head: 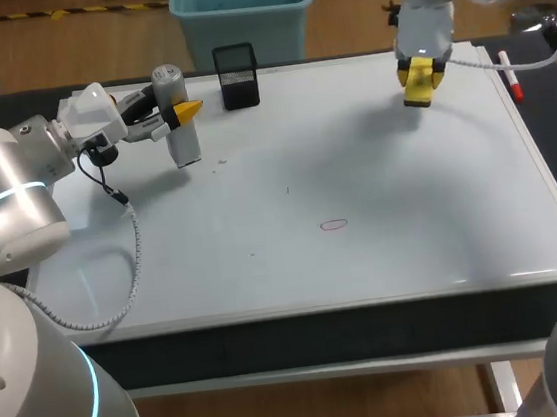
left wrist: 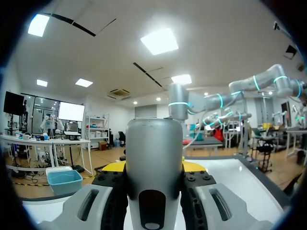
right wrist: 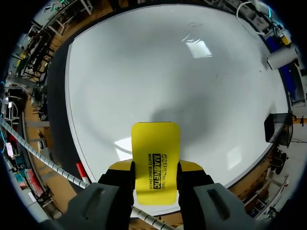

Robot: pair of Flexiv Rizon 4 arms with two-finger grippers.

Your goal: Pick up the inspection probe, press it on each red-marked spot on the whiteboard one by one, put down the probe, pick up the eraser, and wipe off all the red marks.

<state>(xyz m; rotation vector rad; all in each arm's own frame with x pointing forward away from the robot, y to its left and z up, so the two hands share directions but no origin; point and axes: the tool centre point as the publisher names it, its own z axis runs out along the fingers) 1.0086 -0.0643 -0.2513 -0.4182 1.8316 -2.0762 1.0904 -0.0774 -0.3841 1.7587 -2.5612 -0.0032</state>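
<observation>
With left gripper (head: 179,112) clamped on the grey inspection probe (head: 182,144) at upper left and right gripper (head: 422,76) pinching the yellow eraser (right wrist: 156,155) at upper right, risks wiping the faint red oval (head: 334,225) at lower centre of the whiteboard (head: 426,182) unprobed if lowered first.

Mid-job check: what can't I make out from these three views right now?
Head view: whether the probe tip touches the whiteboard; too small.
Left wrist view: probe tip cut off by the frame edge; the red mark is not in view.
Head view: faint specks beside the probe, too small to tell colour.
Right wrist view: eraser wiping side faces away.
</observation>
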